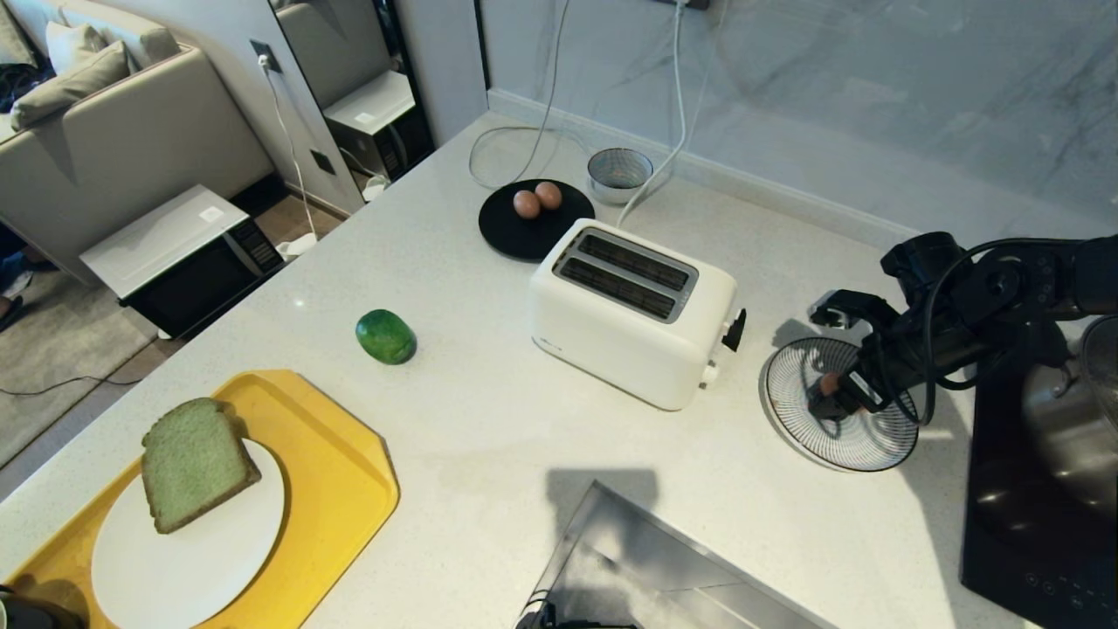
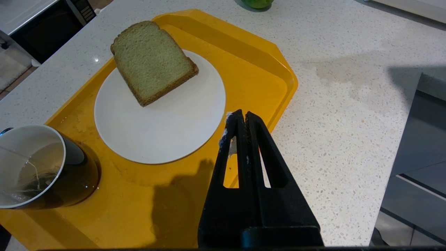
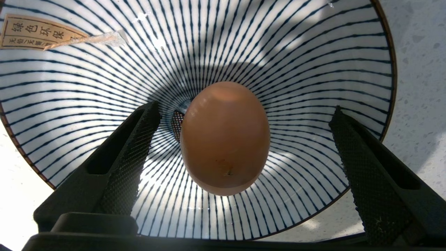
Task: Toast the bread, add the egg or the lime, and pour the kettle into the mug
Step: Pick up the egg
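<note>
Egg (image 3: 224, 139) lying in the striped bowl (image 3: 313, 69) right of the toaster (image 1: 633, 314), right gripper (image 3: 244, 157) over the bowl, fingers spread wide either side of the egg without touching it, left gripper (image 2: 242, 120) pressed together above the yellow tray (image 2: 264, 69), bread (image 2: 151, 61) on the white plate (image 2: 167, 139)

Home kitchen — toaster (image 1: 633, 314), hob (image 1: 1039, 489), stone counter (image 1: 489, 437), sofa (image 1: 105, 114) beyond.

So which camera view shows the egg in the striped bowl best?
The right wrist view: the egg fills the centre of the bowl, between the open right gripper. The head view shows only a sliver of it behind the arm. The left wrist view misses it.
</note>
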You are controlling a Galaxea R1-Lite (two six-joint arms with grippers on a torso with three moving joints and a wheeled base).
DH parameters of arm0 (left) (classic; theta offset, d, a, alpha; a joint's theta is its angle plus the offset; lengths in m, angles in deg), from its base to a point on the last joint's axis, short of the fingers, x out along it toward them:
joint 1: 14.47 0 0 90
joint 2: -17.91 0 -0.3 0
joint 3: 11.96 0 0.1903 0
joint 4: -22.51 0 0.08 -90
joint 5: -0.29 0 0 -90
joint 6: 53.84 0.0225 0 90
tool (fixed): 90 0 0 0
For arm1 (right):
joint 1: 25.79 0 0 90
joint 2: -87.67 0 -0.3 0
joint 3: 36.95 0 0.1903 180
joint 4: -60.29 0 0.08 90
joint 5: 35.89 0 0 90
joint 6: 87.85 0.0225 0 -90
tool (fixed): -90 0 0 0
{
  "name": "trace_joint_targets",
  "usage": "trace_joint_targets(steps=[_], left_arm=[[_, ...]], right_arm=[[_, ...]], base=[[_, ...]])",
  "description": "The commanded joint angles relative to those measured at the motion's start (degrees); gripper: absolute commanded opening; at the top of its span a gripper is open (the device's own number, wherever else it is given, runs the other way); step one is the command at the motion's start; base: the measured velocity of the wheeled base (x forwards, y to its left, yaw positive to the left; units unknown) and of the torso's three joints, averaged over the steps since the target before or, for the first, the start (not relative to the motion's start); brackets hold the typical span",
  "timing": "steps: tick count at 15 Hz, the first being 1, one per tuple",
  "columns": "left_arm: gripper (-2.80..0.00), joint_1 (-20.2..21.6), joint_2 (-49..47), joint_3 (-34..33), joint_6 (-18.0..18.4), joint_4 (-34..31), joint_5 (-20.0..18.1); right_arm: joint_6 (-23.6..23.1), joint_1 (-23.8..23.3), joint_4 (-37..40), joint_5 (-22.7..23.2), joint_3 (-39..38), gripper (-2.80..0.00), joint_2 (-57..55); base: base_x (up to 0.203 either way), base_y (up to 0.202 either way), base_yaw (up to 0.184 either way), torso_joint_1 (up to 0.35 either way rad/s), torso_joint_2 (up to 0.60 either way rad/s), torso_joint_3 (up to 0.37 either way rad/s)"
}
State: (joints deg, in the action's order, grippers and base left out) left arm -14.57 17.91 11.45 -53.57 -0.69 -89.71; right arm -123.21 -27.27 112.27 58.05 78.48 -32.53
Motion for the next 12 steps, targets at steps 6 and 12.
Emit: trace_joint_targets(steps=[6,12], left_arm=[[-2.8,0.01,-0.09,0.04,0.07,0.02,0.0],[-2.8,0.01,-0.09,0.03,0.0,0.02,0.0]], right_arm=[[-0.23,-0.01,0.3,0.11,-0.13,0.0,-0.04],[-0.23,-0.01,0.3,0.11,-0.22,0.0,0.04]], base=[[0.0,0.0,0.0,0.0,0.0,0.0],[0.0,0.0,0.0,0.0,0.0,0.0]])
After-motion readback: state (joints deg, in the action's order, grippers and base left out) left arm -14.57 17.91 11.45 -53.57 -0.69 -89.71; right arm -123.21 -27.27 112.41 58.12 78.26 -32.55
